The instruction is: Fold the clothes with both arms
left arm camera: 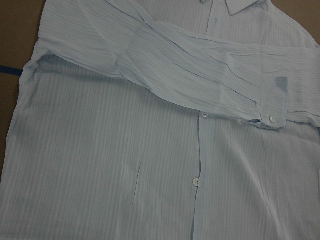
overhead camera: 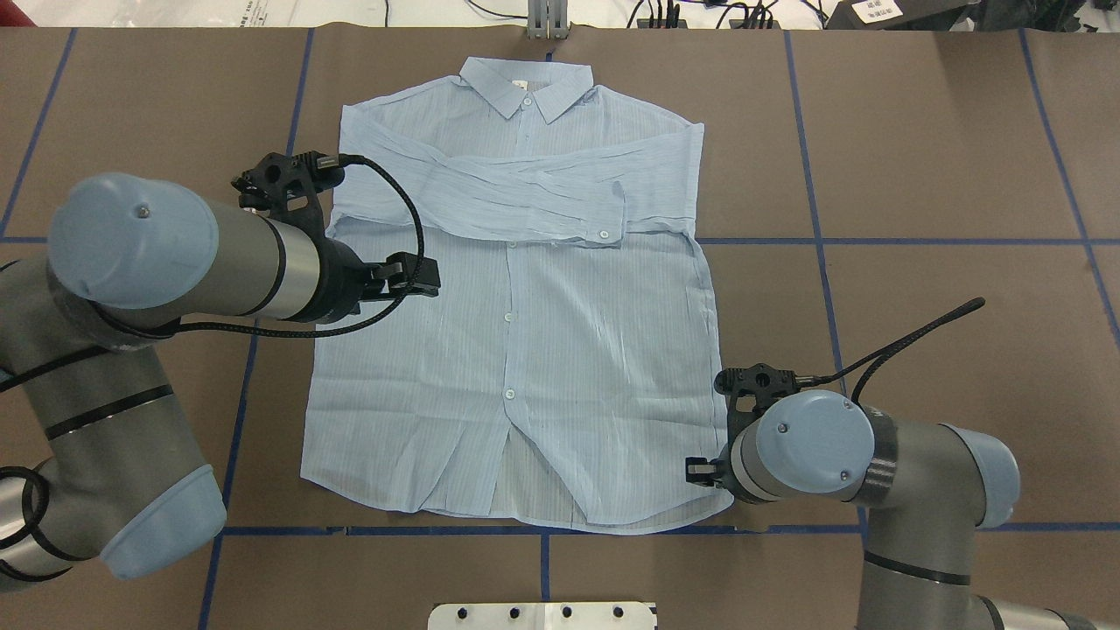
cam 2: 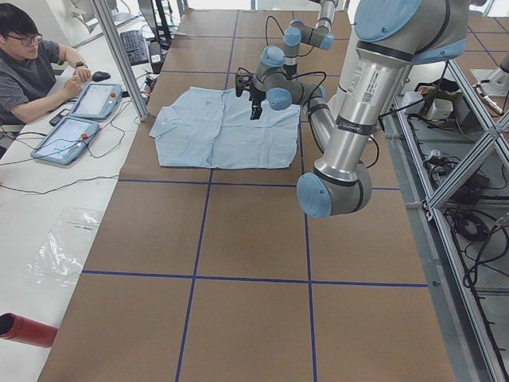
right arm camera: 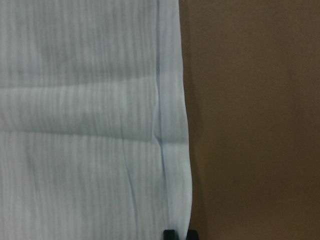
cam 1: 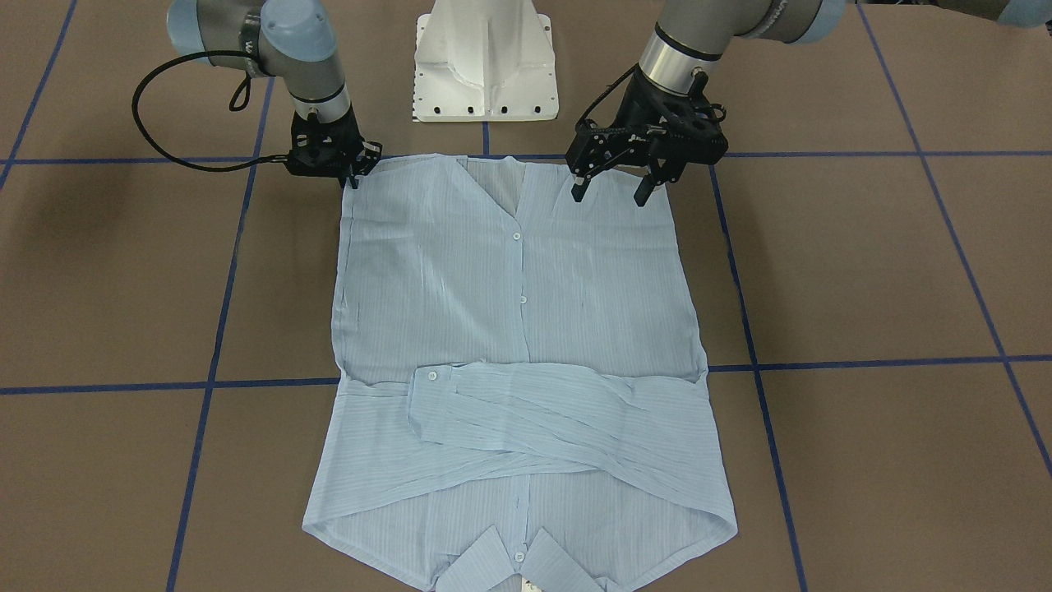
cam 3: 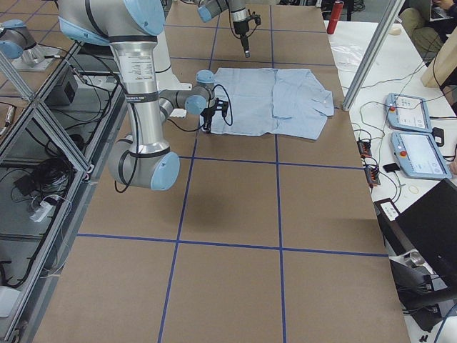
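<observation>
The light-blue pinstriped shirt [cam 1: 526, 321] lies flat and front up on the brown table [cam 1: 863, 271], collar away from the robot, both sleeves [overhead camera: 525, 197] crossed over the chest. My right gripper [cam 1: 353, 178] is down at the hem corner on the robot's right. In the right wrist view its fingertips [right arm camera: 170, 234] stand close together with the shirt's side edge [right arm camera: 175, 150] between them. My left gripper [cam 1: 609, 194] hangs open above the middle of the shirt's body, toward my left side, nothing between its fingers. From high up, the left wrist view shows the shirt's front [left arm camera: 150, 160].
The white pedestal base [cam 1: 485, 66] stands just behind the hem. Blue tape lines [cam 1: 863, 362] grid the table. In the exterior left view a person [cam 2: 32, 64] sits at a side table with two tablets [cam 2: 75, 119], and a red cylinder [cam 2: 24, 330] lies near the front.
</observation>
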Tool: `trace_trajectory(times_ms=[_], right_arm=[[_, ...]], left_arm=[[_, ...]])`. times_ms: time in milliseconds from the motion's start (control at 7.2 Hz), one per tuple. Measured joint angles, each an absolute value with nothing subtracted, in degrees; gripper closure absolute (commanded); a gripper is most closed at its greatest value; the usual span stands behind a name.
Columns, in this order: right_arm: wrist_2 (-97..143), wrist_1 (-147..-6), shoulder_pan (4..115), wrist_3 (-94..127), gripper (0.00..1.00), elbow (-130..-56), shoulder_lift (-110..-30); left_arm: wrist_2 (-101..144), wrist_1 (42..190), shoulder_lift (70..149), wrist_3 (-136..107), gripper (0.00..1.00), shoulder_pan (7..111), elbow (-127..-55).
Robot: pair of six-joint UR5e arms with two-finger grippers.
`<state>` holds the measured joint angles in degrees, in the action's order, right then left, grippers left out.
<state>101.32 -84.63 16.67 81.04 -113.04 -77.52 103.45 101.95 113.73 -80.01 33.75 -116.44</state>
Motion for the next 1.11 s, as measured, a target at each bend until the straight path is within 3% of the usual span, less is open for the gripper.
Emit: trace_trajectory(times_ms=[555,1111], right_arm=[[100.4,-84.3,16.9,81.7,1.00,-115.5,-77.1],[96.9,-83.9,16.9,83.5,1.00,-118.8,-76.8]], left_arm=[[103.5,102.0,111.9,-79.9,0.01,33.5,-116.1],[102.6,102.3,102.4,-83.1,0.03,23.7,-116.5]])
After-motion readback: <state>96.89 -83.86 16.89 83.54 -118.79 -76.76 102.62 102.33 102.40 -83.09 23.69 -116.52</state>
